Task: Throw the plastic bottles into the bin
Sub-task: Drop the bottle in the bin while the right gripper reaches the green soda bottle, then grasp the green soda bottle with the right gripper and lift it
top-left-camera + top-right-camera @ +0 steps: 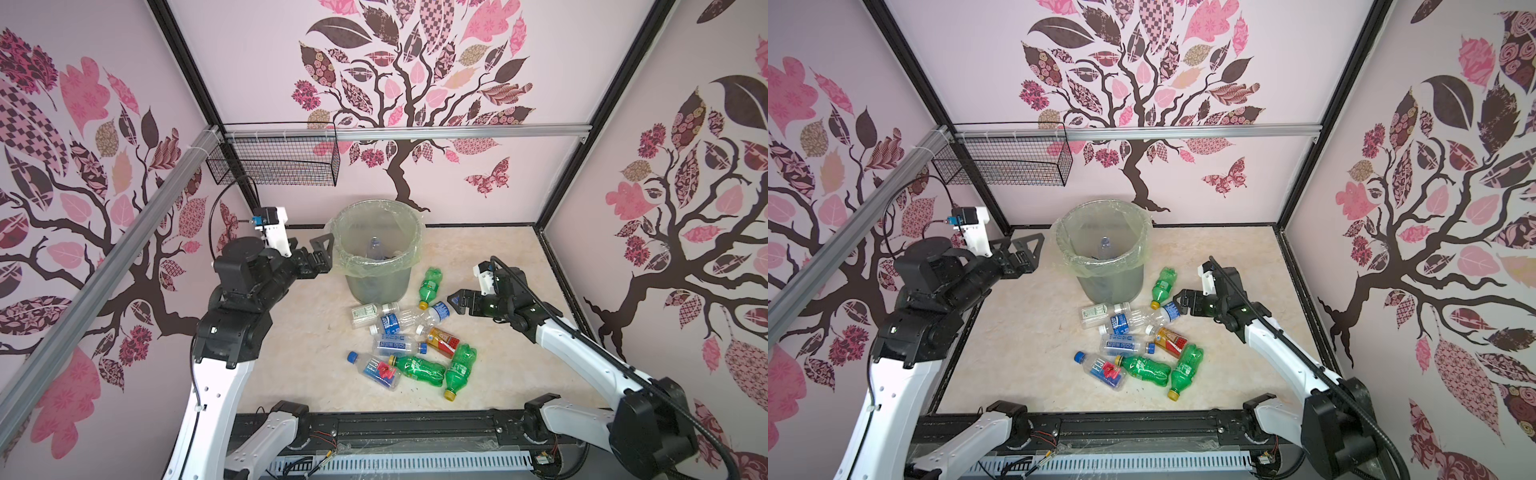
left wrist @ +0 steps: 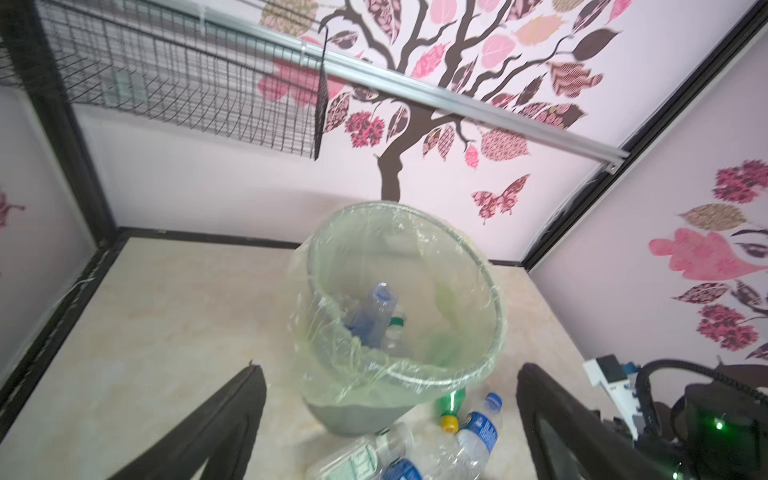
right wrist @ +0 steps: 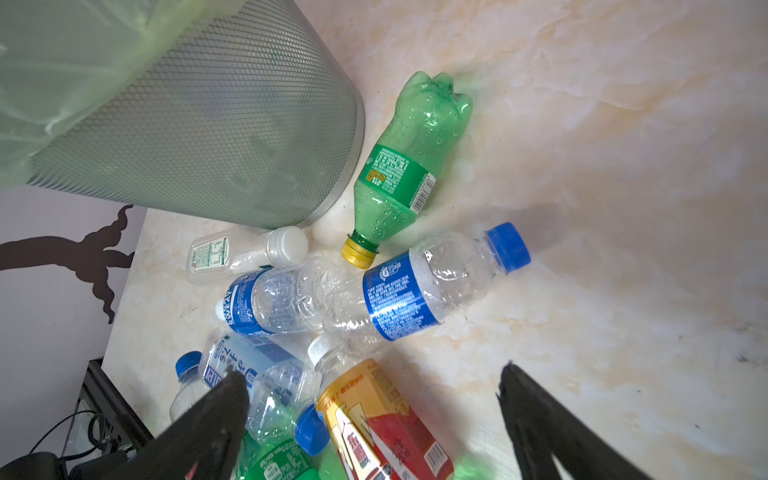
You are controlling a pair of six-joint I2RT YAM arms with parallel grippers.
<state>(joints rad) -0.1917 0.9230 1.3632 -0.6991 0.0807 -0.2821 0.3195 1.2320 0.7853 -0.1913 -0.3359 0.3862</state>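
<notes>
Left gripper (image 1: 322,254) reaches level, jaws apart and empty, bin (image 1: 376,286) just ahead; right gripper (image 1: 455,303) angles down, jaws spread, bottles (image 1: 390,322) beneath.

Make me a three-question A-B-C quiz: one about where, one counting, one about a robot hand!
1. Where does the bin stand? A back half of the table B front edge C on the wall rail
2. How many green bottles lie on the table? A one B three C six
3. The left gripper is: A open, empty B shut on a bottle C out of sight
1 A, it stands behind the bottle pile. 2 B, one beside the bin, two at the pile's front. 3 A, jaws apart, nothing between.
</notes>
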